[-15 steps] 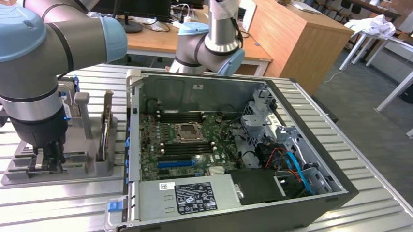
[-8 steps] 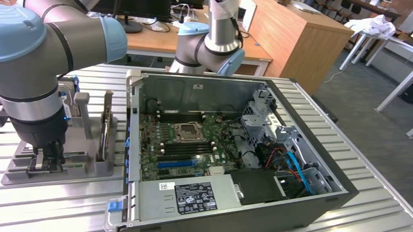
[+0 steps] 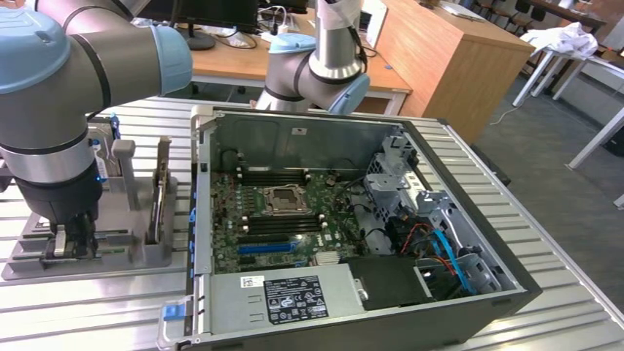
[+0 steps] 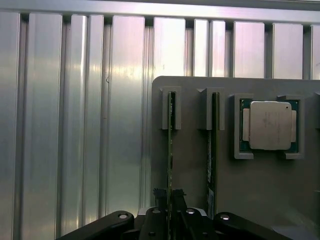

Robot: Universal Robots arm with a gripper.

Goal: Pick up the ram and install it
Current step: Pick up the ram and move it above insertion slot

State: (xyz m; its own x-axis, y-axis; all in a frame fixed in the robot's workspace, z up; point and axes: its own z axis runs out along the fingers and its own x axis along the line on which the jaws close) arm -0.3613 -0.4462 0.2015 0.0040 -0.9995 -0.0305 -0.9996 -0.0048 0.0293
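While the fingers [image 4: 159, 199] stand parted, the ram [image 4: 171, 140] sits between them.

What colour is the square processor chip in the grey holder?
The processor chip is silver, green-edged; wrist view shows it best.

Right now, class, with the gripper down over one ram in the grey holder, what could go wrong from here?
1. The second ram stands in the neighbouring slot, close to the gripper; it could be knocked as the first ram lifts.
2. One end of the first ram sits in a notch of the grey holder; a tilted pull might jam it.
3. The wall of the computer case stands beside the holder; a low carry could strike it.
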